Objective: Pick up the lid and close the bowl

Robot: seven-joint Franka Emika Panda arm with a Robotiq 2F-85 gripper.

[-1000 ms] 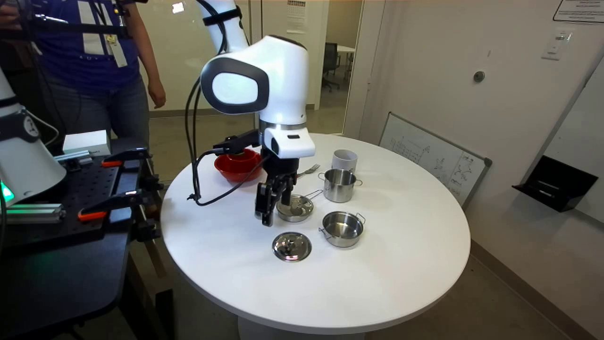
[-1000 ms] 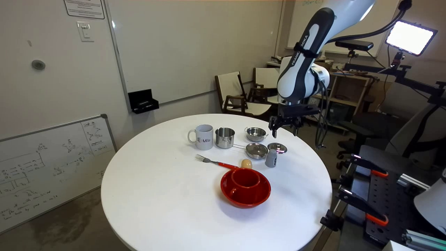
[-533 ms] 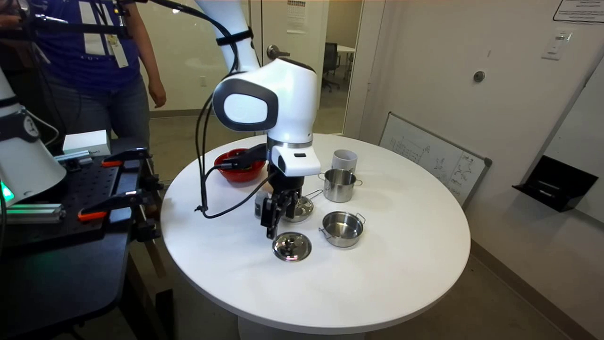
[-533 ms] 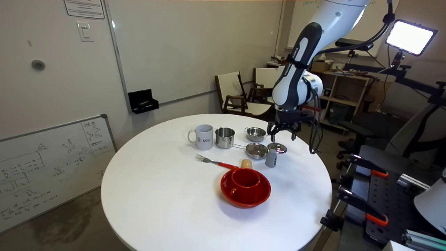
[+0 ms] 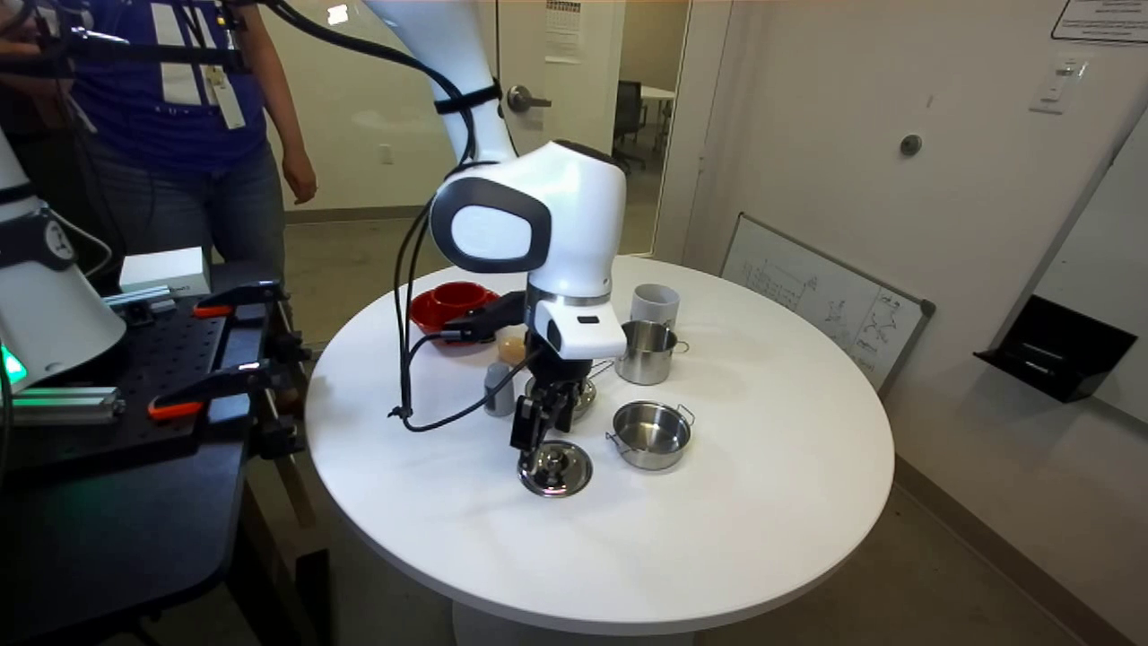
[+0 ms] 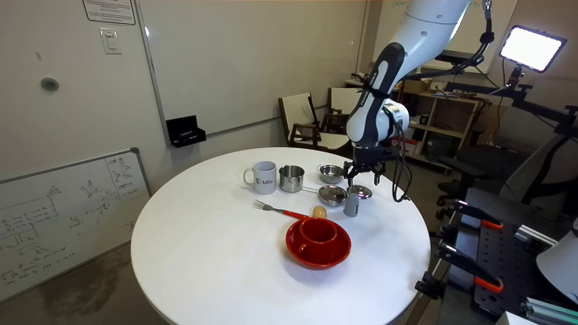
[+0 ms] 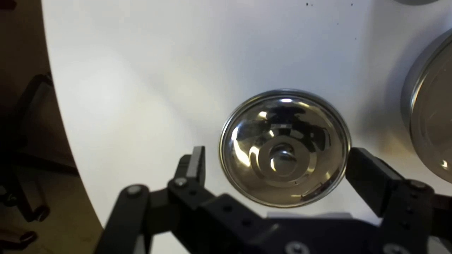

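Note:
The lid is a shiny round steel disc with a small knob at its centre, lying flat on the table. It shows in both exterior views and whole in the wrist view. My gripper is open and empty, low over the lid, with its fingers at the two sides of it. The right finger meets the rim in the wrist view; I cannot tell whether they touch. The gripper also shows in both exterior views. A tall steel pot stands uncovered, also in an exterior view.
A wider, lower steel bowl and a small steel pan stand close to the lid. A grey shaker, an egg, a fork, a mug and a red bowl with a red cup are also there.
My gripper has come down from above the table to just over the lid, staying open. The lid and the other things have not moved.

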